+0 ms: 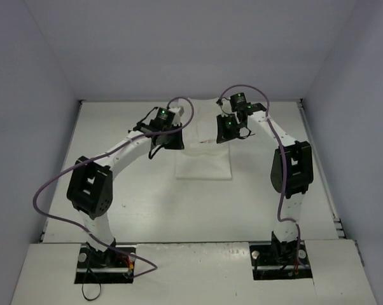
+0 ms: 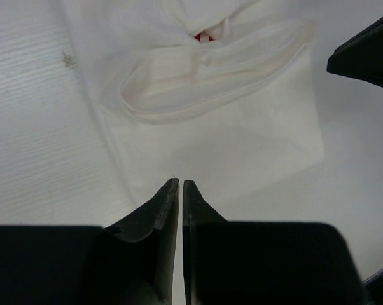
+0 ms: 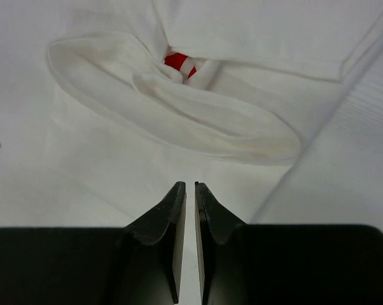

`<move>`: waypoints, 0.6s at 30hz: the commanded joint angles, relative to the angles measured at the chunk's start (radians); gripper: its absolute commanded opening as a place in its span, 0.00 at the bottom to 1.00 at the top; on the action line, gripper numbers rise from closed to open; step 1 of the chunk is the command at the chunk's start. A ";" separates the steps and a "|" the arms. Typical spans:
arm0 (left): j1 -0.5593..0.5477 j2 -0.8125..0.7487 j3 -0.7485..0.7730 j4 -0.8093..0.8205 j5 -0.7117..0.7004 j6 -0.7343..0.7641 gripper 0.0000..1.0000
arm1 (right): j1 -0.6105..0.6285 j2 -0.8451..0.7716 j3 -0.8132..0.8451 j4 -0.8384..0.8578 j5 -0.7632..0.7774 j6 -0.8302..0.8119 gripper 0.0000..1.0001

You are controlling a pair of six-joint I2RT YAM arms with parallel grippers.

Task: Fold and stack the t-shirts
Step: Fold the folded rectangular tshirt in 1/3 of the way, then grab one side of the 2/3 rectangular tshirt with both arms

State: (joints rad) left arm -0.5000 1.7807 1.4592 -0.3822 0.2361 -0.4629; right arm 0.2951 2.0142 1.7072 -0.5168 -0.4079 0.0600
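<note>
The white t-shirt [image 1: 204, 162] lies partly folded on the table's middle, its far part bunched. In the left wrist view the shirt [image 2: 242, 140] shows a rolled fold and a sliver of the red print [image 2: 203, 37]. The right wrist view shows the same shirt [image 3: 115, 165] with the red print [image 3: 177, 61] peeking from the fold. My left gripper [image 1: 169, 143] [image 2: 180, 183] hangs over the shirt's far left corner, jaws together with nothing between them. My right gripper [image 1: 224, 140] [image 3: 189, 185] hangs over the far right part, jaws together with only a thin gap, holding nothing.
The white table [image 1: 128, 210] is walled by a white enclosure on three sides. Purple cables loop from both arms. The right gripper's black body [image 2: 366, 54] shows at the top right of the left wrist view. A small dark speck [image 2: 69, 60] marks the table.
</note>
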 commanded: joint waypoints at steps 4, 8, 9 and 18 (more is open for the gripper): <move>-0.009 0.141 0.086 0.095 0.076 0.053 0.02 | 0.003 0.074 0.007 0.010 -0.172 -0.115 0.09; -0.005 0.223 0.161 0.091 0.094 0.074 0.02 | 0.002 0.128 0.035 0.007 -0.192 -0.120 0.08; -0.005 0.253 0.195 0.084 0.090 0.084 0.02 | 0.002 0.146 0.041 0.007 -0.195 -0.122 0.08; 0.054 0.374 0.402 0.066 0.037 0.089 0.11 | -0.037 0.262 0.216 0.009 -0.137 -0.106 0.07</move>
State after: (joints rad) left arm -0.4985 2.1948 1.7667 -0.3547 0.2935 -0.3783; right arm 0.2932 2.2864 1.7927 -0.5229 -0.5784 -0.0467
